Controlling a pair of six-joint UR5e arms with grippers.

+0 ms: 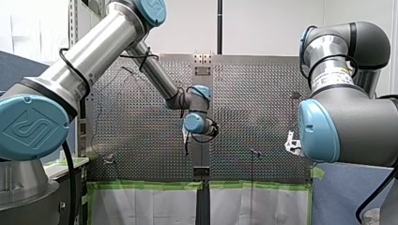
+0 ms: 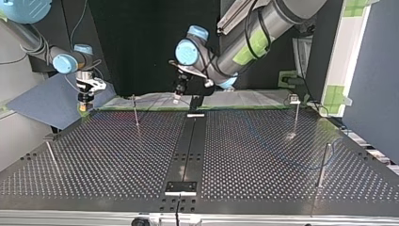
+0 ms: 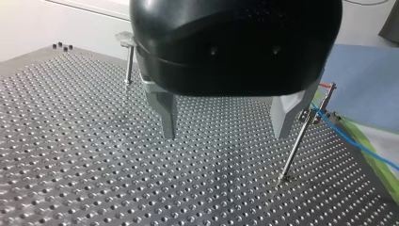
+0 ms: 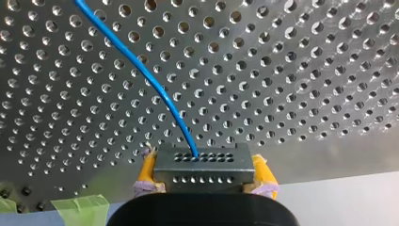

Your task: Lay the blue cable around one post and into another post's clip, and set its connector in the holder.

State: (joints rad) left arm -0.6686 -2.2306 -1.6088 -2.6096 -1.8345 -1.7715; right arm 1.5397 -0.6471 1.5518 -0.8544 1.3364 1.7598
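- Cable (image 4: 155,89) ends in the connector (image 4: 202,165), which my right gripper (image 4: 203,172) clamps between yellow pads (image 4: 148,170).
- Further along, it crosses a post (image 3: 299,136) near the top, seemingly touching, and runs on away from the post.
- My left gripper (image 3: 226,125) hangs just beside that post, fingers (image 3: 167,117) apart, empty.
- Judgement: the left arm is nearer the post, but the right arm holds the cable's end, so leading it onward from the post likely falls to the right.
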